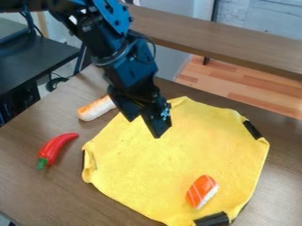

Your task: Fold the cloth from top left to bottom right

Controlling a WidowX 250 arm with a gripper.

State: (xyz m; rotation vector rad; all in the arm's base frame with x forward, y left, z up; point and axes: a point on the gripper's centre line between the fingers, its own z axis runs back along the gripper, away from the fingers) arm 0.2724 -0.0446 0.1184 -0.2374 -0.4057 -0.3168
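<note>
Clock positions run from the cloth's centre, 12 toward the top of the camera view. Wood-look table under everything. Yellow cloth lies on it, spread mostly flat, many-sided outline, edge curled up at 9 o'clock; fold not done. Black-and-blue arm comes in from 11 o'clock and hides part of the cloth's upper-left edge. Brown ledge runs past 12 to 2 o'clock, off beyond the table. Dark side table well apart, between 10 and 11. Wood-plank floor at 1, past the table edge. End effector over the cloth at 11 o'clock, pointing down, fingers apart, nothing gripped. It doesn't touch the cloth.

Smaller stuff: red pepper on the table at 9, clear of the cloth, green stem end toward 8. Orange-and-white sushi piece sits on the cloth at 5, in the way of a fold to the lower right. Pale roll with an orange-brown end, on the table between 10 and 11, near the cloth edge, partly behind the arm. Black pieces at the cloth's rim: block at 5, strip at 2, thin sliver at 9.
</note>
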